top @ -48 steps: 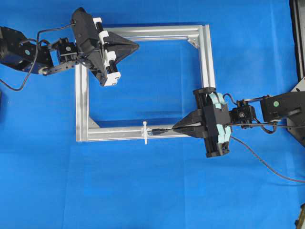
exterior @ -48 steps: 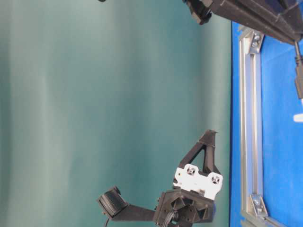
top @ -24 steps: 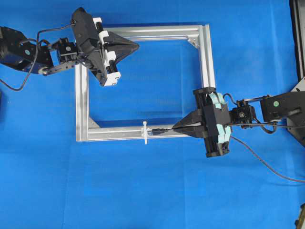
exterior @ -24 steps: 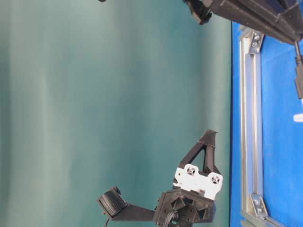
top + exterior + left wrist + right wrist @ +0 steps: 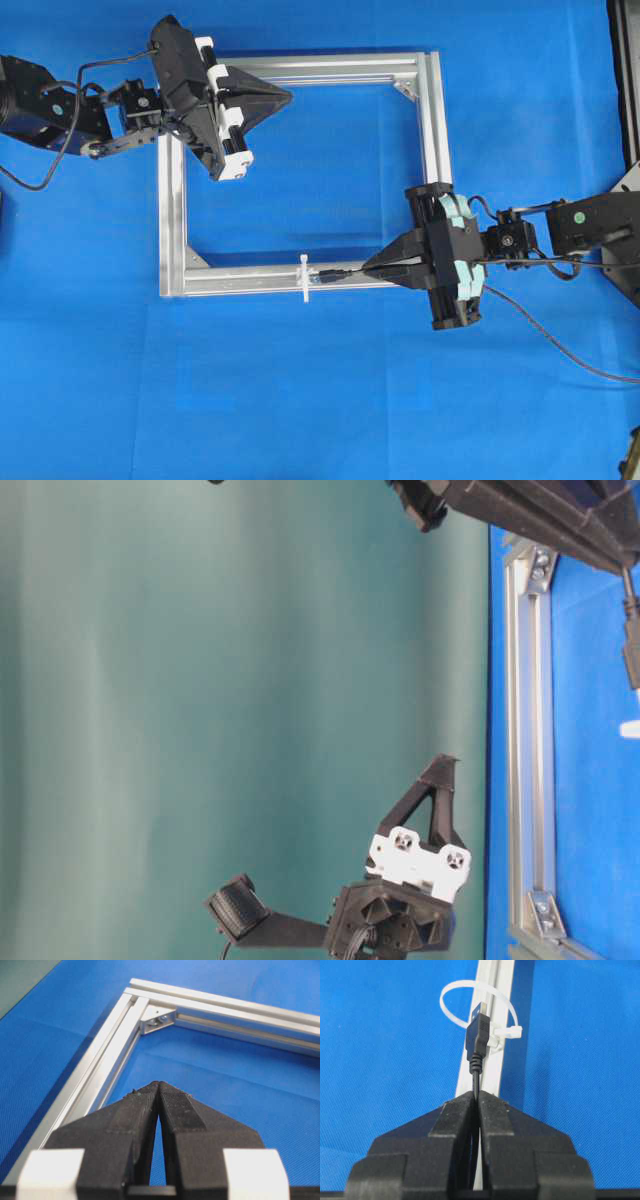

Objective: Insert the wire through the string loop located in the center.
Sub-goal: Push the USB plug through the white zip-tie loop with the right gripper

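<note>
My right gripper [image 5: 366, 269] [image 5: 477, 1094] is shut on the wire [image 5: 477, 1042], a thin black cable whose plug tip [image 5: 334, 276] sticks out ahead of the fingertips. The plug points at the string loop [image 5: 465, 997], a white tie loop [image 5: 303, 277] standing crosswise on the near bar of the silver frame [image 5: 250, 281]. In the right wrist view the plug's front end sits just at the loop's opening. My left gripper [image 5: 288, 97] [image 5: 159, 1084] is shut on nothing, hovering over the frame's far left corner. The wire trails off to the right [image 5: 560, 350].
The rectangular aluminium frame lies on a blue cloth, with corner brackets [image 5: 159, 1019] [image 5: 407, 88] inside its corners. The table-level view shows the left gripper [image 5: 440, 780] raised beside the frame bar [image 5: 530, 750].
</note>
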Controlling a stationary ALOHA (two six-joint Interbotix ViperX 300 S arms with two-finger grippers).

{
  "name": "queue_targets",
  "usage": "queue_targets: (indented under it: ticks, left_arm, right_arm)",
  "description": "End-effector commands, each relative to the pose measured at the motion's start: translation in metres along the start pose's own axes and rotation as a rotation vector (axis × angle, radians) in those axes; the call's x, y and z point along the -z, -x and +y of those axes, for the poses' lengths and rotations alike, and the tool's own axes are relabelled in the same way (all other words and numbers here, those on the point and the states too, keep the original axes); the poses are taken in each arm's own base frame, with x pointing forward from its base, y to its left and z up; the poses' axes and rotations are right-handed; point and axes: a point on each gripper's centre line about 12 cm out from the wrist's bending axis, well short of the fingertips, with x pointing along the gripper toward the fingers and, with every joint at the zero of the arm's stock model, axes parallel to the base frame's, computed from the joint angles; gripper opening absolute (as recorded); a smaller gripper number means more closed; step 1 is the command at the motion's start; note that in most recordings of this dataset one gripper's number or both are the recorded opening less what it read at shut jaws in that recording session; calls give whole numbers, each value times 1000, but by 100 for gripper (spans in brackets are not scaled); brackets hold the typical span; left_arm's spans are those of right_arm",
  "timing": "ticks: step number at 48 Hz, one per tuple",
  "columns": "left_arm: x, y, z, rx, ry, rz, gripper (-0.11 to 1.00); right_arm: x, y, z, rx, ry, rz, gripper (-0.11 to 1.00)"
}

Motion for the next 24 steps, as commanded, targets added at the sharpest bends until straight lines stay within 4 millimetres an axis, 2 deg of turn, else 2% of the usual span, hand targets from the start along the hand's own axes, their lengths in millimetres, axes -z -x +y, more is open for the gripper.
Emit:
queue_targets:
  ticks: [1, 13, 24]
  left_arm:
    - [-15, 2, -1, 3, -2, -46, 0]
    - [-15, 2, -1, 3, -2, -44, 0]
    - [-15, 2, 0, 2, -1, -46, 0]
  right_arm:
    - [-10, 2, 0, -1, 1, -38, -3]
    - [-11, 0, 0, -1, 1, -38, -3]
    - [-15, -13, 0, -1, 1, -37, -3]
